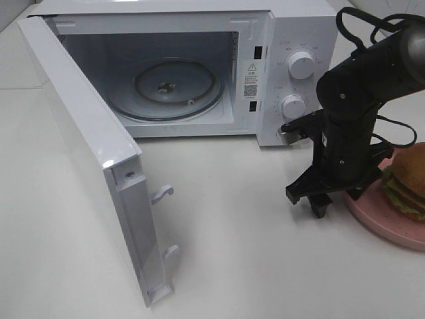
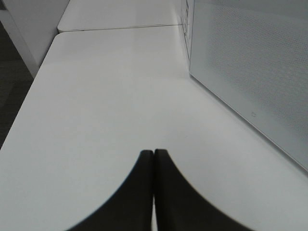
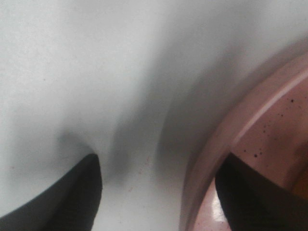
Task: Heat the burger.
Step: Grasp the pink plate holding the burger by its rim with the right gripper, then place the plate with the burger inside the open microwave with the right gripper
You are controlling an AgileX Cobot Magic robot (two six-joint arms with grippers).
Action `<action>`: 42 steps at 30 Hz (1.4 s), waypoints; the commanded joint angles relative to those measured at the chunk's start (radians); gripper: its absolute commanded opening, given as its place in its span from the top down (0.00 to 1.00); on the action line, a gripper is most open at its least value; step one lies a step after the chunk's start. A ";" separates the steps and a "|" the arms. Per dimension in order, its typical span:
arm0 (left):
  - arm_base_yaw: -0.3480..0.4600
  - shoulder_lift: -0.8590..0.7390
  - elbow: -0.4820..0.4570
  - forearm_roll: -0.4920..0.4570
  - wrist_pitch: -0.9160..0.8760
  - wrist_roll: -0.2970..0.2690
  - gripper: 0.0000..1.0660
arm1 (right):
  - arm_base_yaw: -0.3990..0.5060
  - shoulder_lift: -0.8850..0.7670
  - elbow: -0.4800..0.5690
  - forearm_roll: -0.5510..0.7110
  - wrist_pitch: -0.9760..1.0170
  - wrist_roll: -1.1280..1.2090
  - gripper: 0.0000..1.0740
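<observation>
The burger, with a golden bun, cheese and lettuce, sits on a pink speckled plate at the table's right edge. My right gripper hangs low at the plate's left rim, pointing down. In the right wrist view this gripper is open: one dark finger is over the white table, the other is over the plate, and the pink rim lies between them. My left gripper is shut on nothing above bare table. It does not show in the high view.
The white microwave stands at the back with its door swung wide open to the left. A glass turntable lies inside. The door's meshed outer face is to the left gripper's side. The knobs sit just behind the right arm.
</observation>
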 commanded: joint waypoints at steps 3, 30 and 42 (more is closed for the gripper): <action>0.003 -0.022 0.001 -0.004 -0.003 -0.001 1.00 | -0.005 0.036 0.014 -0.009 -0.013 0.006 0.69; 0.003 -0.022 0.001 -0.004 -0.003 -0.001 1.00 | 0.097 -0.095 0.097 -0.026 0.096 -0.079 1.00; 0.003 -0.022 0.001 -0.004 -0.003 -0.001 1.00 | 0.257 -0.276 0.145 -0.036 0.178 -0.080 1.00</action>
